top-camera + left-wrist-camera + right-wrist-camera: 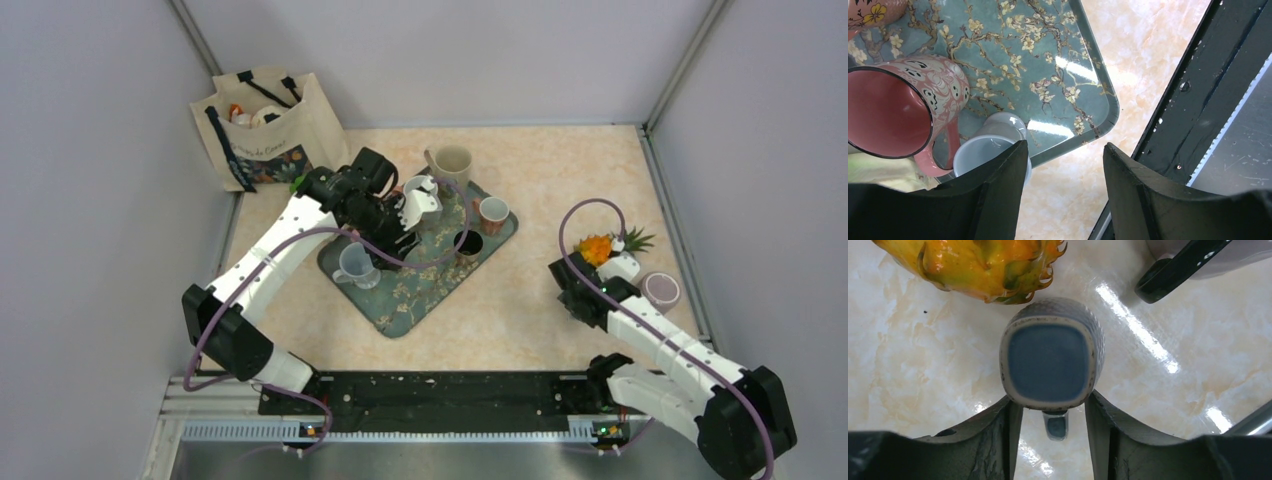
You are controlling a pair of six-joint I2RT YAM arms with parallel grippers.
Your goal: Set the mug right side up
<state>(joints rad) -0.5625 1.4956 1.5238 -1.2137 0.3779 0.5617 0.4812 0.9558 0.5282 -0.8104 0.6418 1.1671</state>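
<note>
The mug (1050, 362) is pale with a blue-grey square base facing up, so it stands upside down on the marble table; its handle (1055, 425) points toward my wrist. It is mostly hidden under my right gripper in the top view (620, 266). My right gripper (1054, 401) straddles its handle, both fingers closing around it. My left gripper (1063, 147) is open and empty, hovering over the floral tray (1058, 65) far from the mug; in the top view it is over the tray's middle.
An orange spiky fruit (978, 265) lies just beyond the mug, and a purple cup (661, 290) stands to its right. The tray holds a pink mug (893, 110), a white cup (988, 147), a beige mug (452, 165) and small cups. A tote bag (265, 125) stands at the back left.
</note>
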